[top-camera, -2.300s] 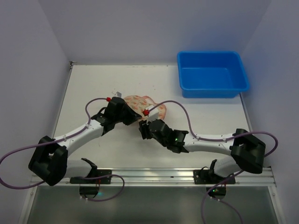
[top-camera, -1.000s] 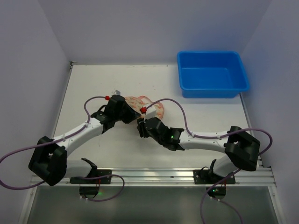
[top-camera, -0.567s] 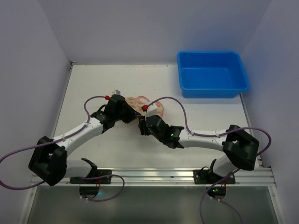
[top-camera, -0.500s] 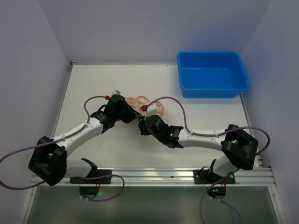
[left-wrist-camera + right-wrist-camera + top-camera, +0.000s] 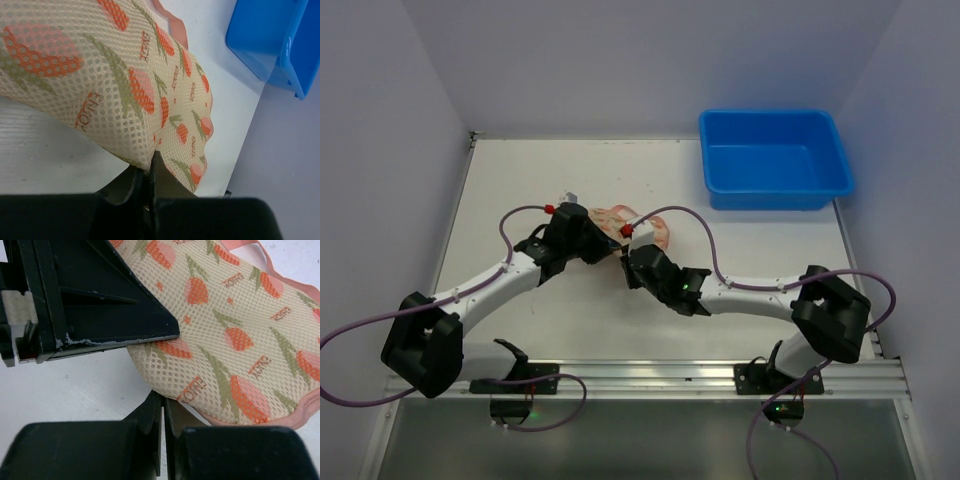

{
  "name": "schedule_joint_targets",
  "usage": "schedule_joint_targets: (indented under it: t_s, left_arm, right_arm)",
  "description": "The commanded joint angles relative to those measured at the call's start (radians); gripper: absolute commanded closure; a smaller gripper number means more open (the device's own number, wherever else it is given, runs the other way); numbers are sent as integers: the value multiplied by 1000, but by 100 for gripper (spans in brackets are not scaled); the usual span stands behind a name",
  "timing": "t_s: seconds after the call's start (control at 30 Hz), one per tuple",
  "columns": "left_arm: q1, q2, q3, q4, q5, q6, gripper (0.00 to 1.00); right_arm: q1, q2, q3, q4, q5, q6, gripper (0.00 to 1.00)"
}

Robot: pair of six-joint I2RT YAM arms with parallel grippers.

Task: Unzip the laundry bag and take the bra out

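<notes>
laundry bag (image 5: pixel 612 213) mostly hidden — left gripper (image 5: pixel 151 161), right gripper (image 5: pixel 163 401)

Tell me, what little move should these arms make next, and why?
Probably the right claw should slide a little further along the rim of the cream tulip-print mesh laundry bag while the left claw holds. Both are shut on the bag's near edge, and no opening shows. Whether the right one holds the zip pull is hidden.

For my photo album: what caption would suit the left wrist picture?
Left pincer shut on the edge of the flower-print mesh laundry bag, blue tub beyond.
</notes>
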Motion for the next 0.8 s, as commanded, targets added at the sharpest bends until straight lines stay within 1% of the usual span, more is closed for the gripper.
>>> schedule_joint_targets:
  t_s: [0.0, 0.03, 0.17, 0.33, 0.37, 0.43, 0.5, 0.6, 0.63, 0.7, 0.73, 0.77]
  left_arm:
    - [8, -19, 36, -25, 13, 30, 96]
    - [18, -22, 31, -22, 13, 38, 96]
    - [37, -27, 24, -20, 15, 93, 97]
    - [52, -16, 17, -15, 33, 180, 99]
    - [54, -16, 14, -15, 36, 199, 100]
    - [63, -11, 2, -12, 44, 254, 100]
    - [74, 1, -7, 7, 59, 327, 100]
    - [87, 41, 2, 47, 99, 430, 97]
    - [89, 56, 13, 55, 101, 450, 93]
    - [90, 99, 59, 57, 73, 483, 84]
    - [90, 111, 74, 61, 59, 489, 72]
    - [94, 134, 101, 61, 36, 492, 59]
  right_arm:
    - [-12, -62, 10, -13, 59, -20, 100]
    - [-29, -81, -8, -17, 55, -20, 100]
    - [-109, -190, -100, -85, -68, -8, 100]
    - [-210, -291, -151, -168, -120, -9, 100]
    - [-222, -302, -162, -216, -122, -9, 100]
    - [-271, -320, -168, -256, -123, -3, 100]
    - [-302, -343, -176, -299, -161, -8, 100]
    - [-297, -357, -164, -330, -240, -14, 100]
    - [-296, -354, -160, -329, -310, -11, 100]
    - [-279, -339, -156, -292, -370, 21, 100]
    - [-270, -328, -154, -271, -420, 32, 100]
    - [-259, -311, -136, -234, -425, 43, 100]
